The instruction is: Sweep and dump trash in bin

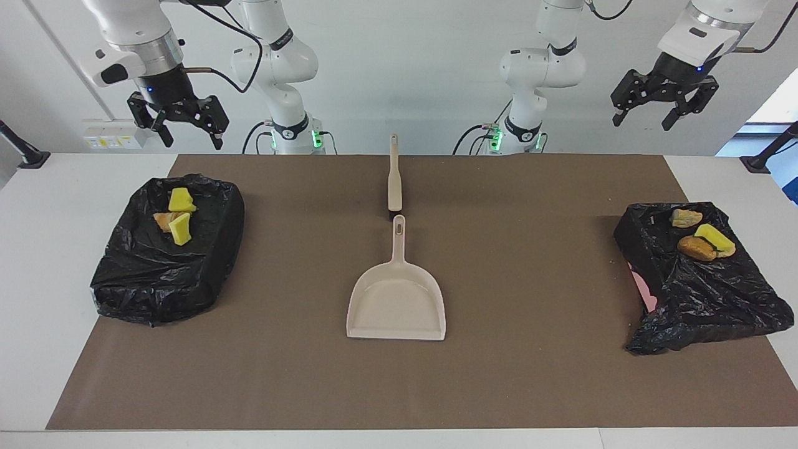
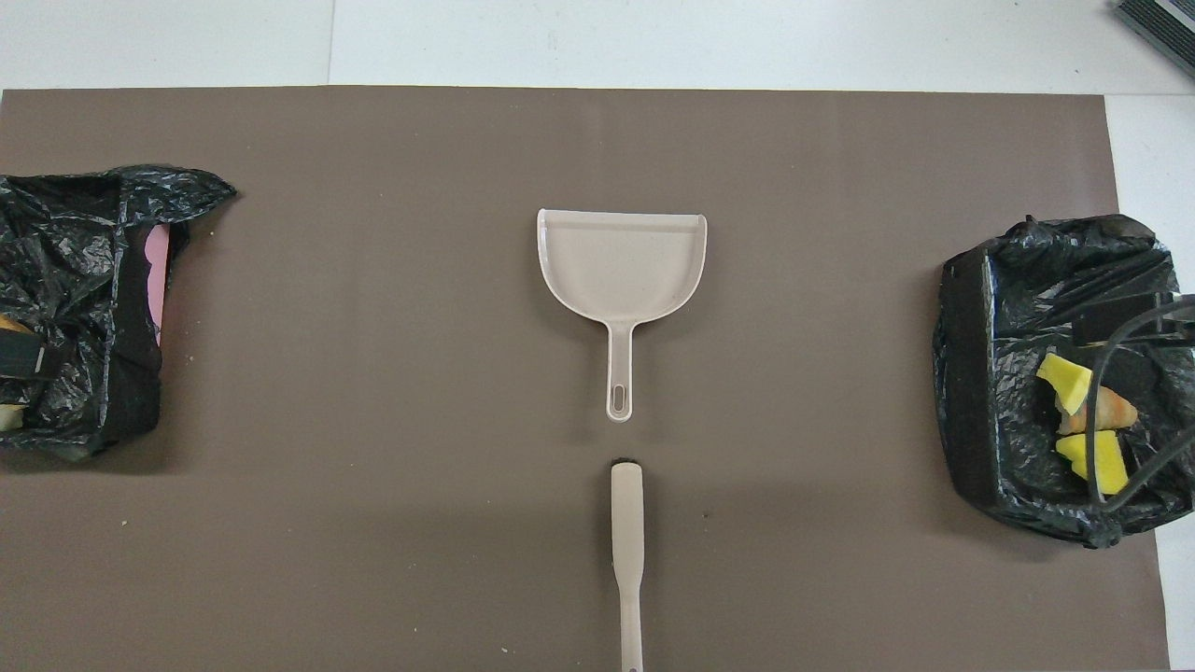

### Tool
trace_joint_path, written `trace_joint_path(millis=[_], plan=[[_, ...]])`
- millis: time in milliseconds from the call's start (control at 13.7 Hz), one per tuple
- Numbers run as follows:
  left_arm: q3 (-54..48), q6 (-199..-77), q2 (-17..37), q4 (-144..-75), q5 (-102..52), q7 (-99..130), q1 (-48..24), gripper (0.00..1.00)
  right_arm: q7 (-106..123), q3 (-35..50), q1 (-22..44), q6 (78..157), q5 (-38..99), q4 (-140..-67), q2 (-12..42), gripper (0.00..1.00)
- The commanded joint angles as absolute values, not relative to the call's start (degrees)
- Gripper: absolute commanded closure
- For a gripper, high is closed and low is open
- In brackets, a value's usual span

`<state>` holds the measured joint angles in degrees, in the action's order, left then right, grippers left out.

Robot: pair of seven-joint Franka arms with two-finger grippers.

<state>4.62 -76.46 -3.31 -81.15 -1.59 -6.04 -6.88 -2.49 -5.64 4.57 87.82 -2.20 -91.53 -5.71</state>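
Cut off at the overhead view's side edge: black crumpled bag-lined bin [image 2: 65, 308] at the left arm's end of the desk, with only slivers of its trash scraps [image 2: 9, 417] showing. Cropped at the bottom edge: handle end of the slim beige plastic brush [image 2: 628, 560]. Partly masked by black cables: yellow sponge chunks [image 2: 1088, 453] in the other bin.

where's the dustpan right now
The dustpan lies flat mid-mat in the facing view, midway between the two black bins, its handle pointing at the brush nearer the robots.
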Motion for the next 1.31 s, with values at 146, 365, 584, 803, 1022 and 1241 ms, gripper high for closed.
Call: trace_joint_path(millis=[146,365,584,803,1022,1241], plan=[[3.52,-74.44,-3.42,-79.88,-2.55,-7.30,-5.88,0.00,-1.50,-5.54,4.22,87.27,-1.50,-91.76,-6.24,0.00],[3.51,-74.09,-3.69,-79.89,-2.55,-7.21,-5.98,0.00,-1.58,-5.54,4.22,87.28,-1.49,-91.76,-6.24,0.00],[3.52,-74.70,-3.60,-79.89,-2.37,-7.29,-5.89,0.00,-1.50,-5.54,4.22,87.19,-1.49,-91.76,-6.24,0.00],[3.17,-74.62,-3.51,-79.89,-2.29,-7.29,-5.71,0.00,-1.58,-5.54,4.22,87.28,-1.49,-91.76,-6.24,0.00],[0.81,-74.36,-3.69,-79.89,-2.37,-7.21,-4.05,0.00,-1.58,-5.54,4.22,87.27,-1.49,-91.76,-6.24,0.00],[-0.09,-74.44,-3.69,-79.98,-2.37,-7.29,-2.81,0.00,-1.50,-5.45,4.22,87.19,-1.58,-91.76,-6.24,0.00]])
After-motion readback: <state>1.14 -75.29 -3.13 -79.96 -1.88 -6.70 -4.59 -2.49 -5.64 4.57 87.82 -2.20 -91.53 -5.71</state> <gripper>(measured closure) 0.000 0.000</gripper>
